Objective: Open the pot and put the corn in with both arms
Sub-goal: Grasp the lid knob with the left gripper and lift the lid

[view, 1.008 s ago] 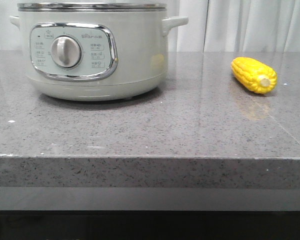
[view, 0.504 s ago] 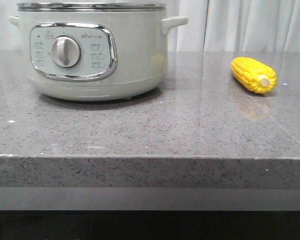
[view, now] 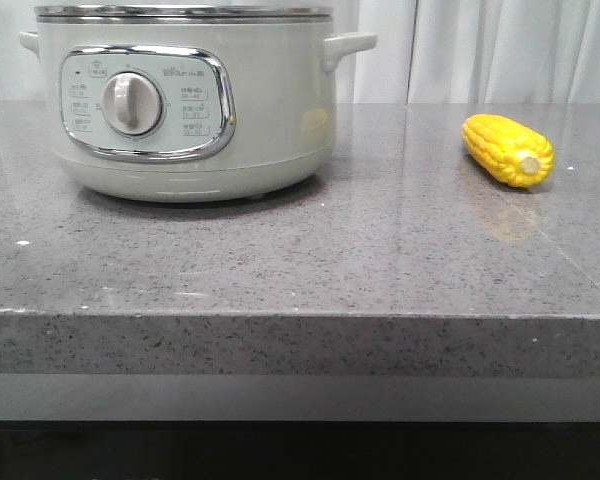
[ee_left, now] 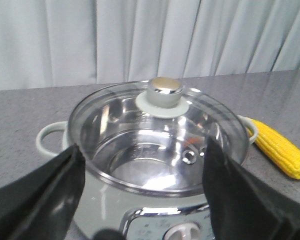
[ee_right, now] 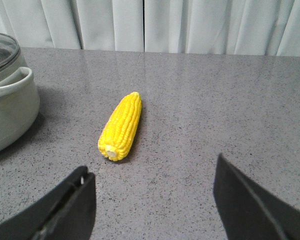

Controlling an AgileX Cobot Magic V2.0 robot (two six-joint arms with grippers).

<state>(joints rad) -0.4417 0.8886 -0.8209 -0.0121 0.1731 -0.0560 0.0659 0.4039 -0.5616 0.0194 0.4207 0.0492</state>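
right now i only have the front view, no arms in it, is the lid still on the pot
Observer: Yes. The left wrist view shows the glass lid seated on the pot, knob on top.
Operator: where's the left hand
Observer: The left hand is open, its fingers framing the pot on either side, touching nothing.
Operator: and the right
Observer: The right hand is open, short of the corn, whose pale stub end faces it.

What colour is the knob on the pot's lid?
Shiny gold-bronze on a pale collar; the knob on the glass lid shows best in the left wrist view.
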